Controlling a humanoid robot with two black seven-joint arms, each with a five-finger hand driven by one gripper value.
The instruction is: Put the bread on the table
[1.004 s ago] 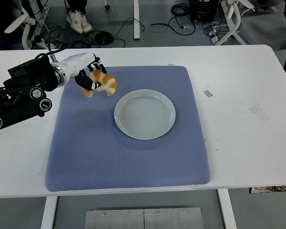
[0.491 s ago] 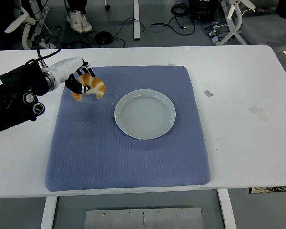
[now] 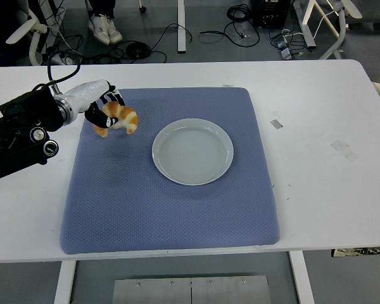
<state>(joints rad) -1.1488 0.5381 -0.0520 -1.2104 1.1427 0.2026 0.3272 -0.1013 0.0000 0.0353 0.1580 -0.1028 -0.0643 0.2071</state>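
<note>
A golden croissant-shaped bread (image 3: 118, 119) is held in my left hand (image 3: 103, 111), whose black fingers curl around it. The hand holds it over the far left corner of the blue mat (image 3: 171, 209), close to the mat's left edge. I cannot tell whether the bread touches the mat. The left arm comes in from the left edge over the white table (image 3: 323, 152). The right arm is out of view.
An empty pale round plate (image 3: 192, 151) sits on the mat right of the bread. Small bits of tape (image 3: 276, 123) lie on the table right of the mat. Chairs, cables and a person's shoes (image 3: 106, 28) show on the floor beyond the table.
My left hand has moved left and slightly down with the bread, from near the plate's upper left toward the mat's left edge. The plate has not moved.
</note>
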